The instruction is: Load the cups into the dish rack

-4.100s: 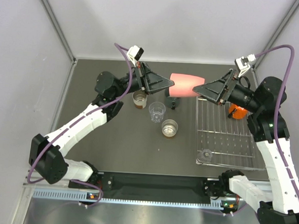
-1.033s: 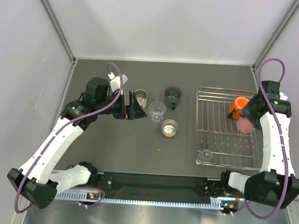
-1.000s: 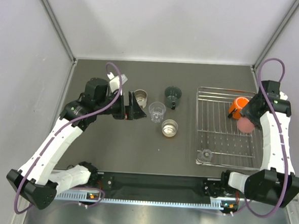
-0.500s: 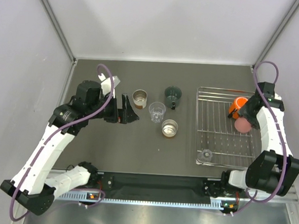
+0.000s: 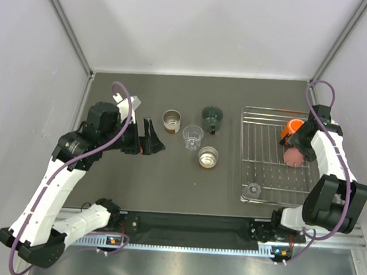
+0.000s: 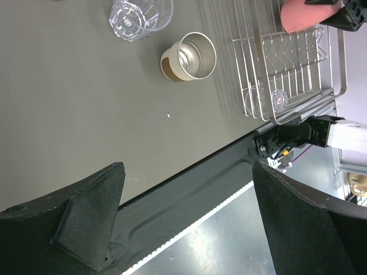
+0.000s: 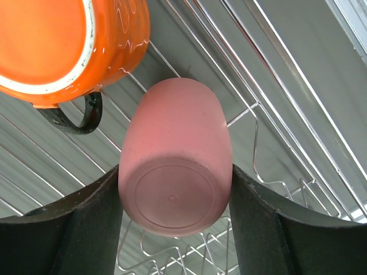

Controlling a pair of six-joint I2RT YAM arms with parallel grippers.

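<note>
Drawn back to the left since half a second ago, the left fingers (image 6: 86,212) hang apart and empty, well clear of the far steel cup (image 5: 171,118) on the surface (image 5: 168,180). The right fingers (image 7: 86,229) stay clamped on the pink cup (image 7: 175,172), now in the dish rack (image 5: 264,148) just beside the orange cup (image 7: 57,40). The pink cup's mouth is hidden, so contact with the wires cannot be told.
</note>
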